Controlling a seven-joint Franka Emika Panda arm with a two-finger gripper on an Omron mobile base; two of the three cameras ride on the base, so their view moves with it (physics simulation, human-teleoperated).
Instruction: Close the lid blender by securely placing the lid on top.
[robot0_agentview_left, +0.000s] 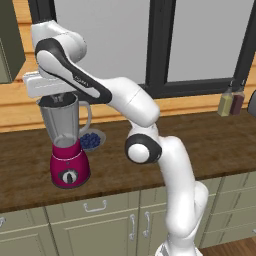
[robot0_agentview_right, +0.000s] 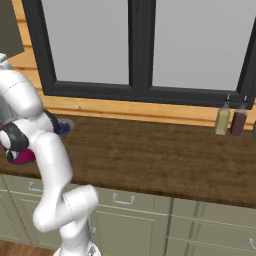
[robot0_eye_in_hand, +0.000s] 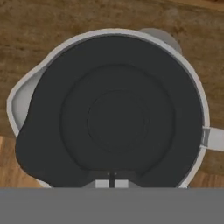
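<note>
I see the round dark grey lid (robot0_eye_in_hand: 118, 116) directly beneath my gripper (robot0_agentview_left: 59, 98), over the clear tapered jar of the magenta-based blender (robot0_agentview_left: 65, 145) at the wooden counter's (robot0_agentview_left: 200, 145) left end. I cannot tell whether the fingers are apart or together.

No legible text, brand, number or sign was found on any surface inspected. A small mark stood on the dark band of the robot's forearm (robot0_agentview_left: 80, 79) in the left base view, too small and blurred to read. The blender (robot0_agentview_left: 68, 150) dial and the two bottles (robot0_agentview_right: 230, 121) bore no readable labels.
</note>
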